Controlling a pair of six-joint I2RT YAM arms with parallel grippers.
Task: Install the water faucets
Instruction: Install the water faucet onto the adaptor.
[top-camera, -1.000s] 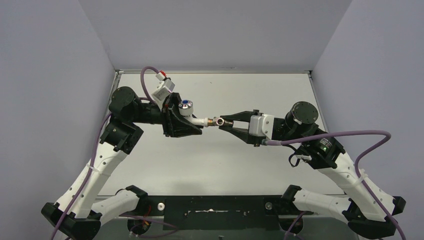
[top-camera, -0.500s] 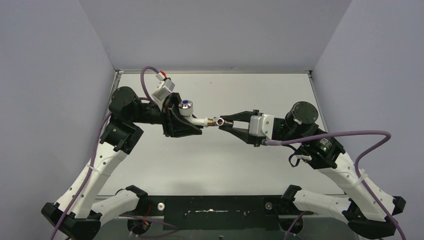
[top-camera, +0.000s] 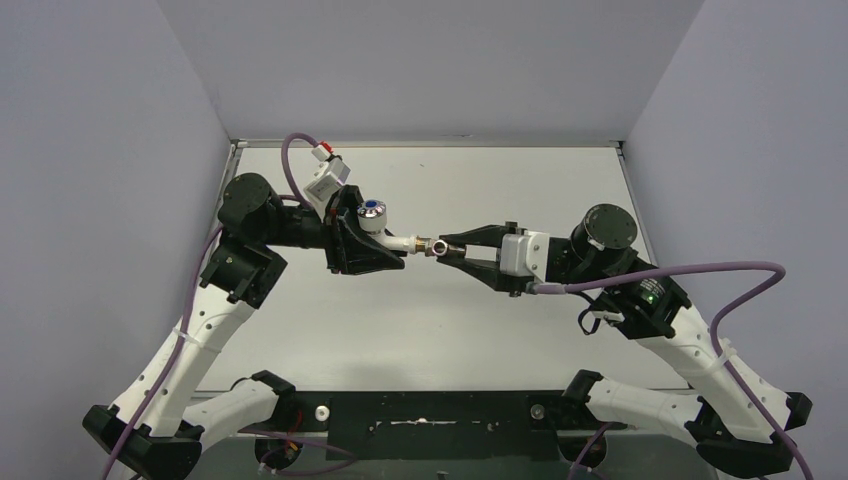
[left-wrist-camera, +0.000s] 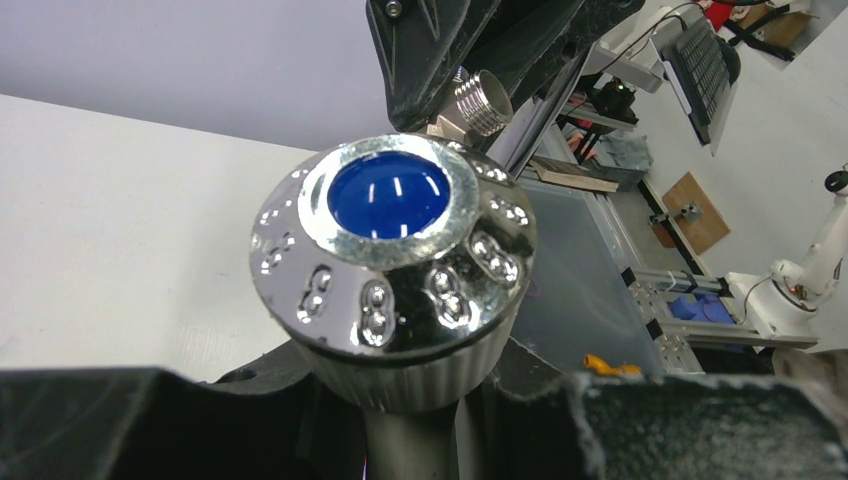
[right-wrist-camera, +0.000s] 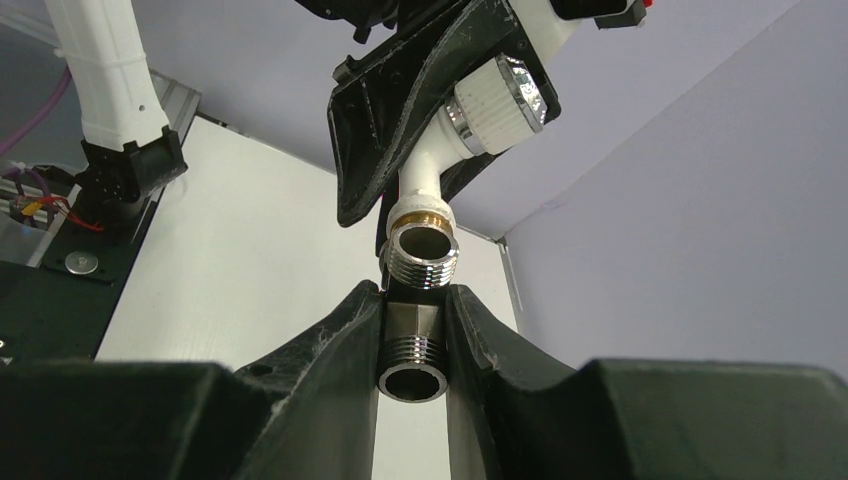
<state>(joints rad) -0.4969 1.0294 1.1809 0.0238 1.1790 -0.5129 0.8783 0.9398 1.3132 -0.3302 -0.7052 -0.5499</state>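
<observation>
No legible text, label, brand or number shows on anything.

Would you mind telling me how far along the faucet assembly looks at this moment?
Done: both parts are picked up and held in the air, the left gripper shut on the tap body and the right gripper shut on the threaded fitting. In hand: the fitting sits at the tap's threaded end, slightly offset. Left: screwing them together; no thread engagement is visible.
</observation>
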